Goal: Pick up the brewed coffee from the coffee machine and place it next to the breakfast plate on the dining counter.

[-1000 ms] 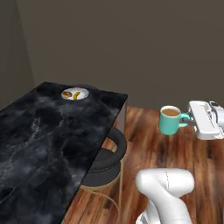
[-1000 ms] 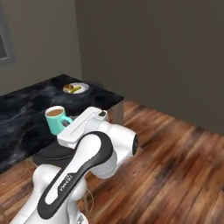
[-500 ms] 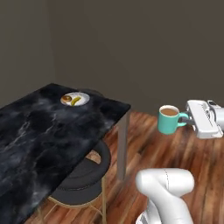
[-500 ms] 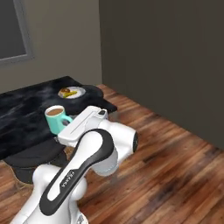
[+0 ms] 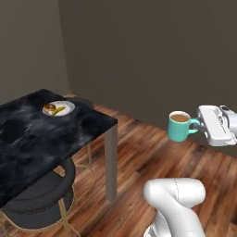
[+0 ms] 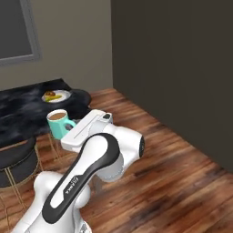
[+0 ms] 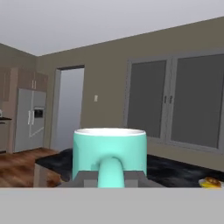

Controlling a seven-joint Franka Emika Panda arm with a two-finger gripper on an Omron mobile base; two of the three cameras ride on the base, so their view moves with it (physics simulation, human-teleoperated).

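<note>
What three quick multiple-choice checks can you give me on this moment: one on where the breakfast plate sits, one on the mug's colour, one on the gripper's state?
1. Where is the breakfast plate?
A. On the wooden floor
B. On the dining counter, near its far end
C. On the stool

2. What colour is the mug of brewed coffee?
A. Teal
B. Red
C. White

3. What is the gripper doing?
A. Open, holding nothing
B. Shut on the plate
C. Shut on the mug's handle, mug upright in the air

Answers:
1. B: the left base view shows the plate on the black marble top, close to its far edge.
2. A: the mug looks teal in every view, with brown coffee inside.
3. C: the mug hangs level over the floor, away from the counter, with its handle at the gripper.
</note>
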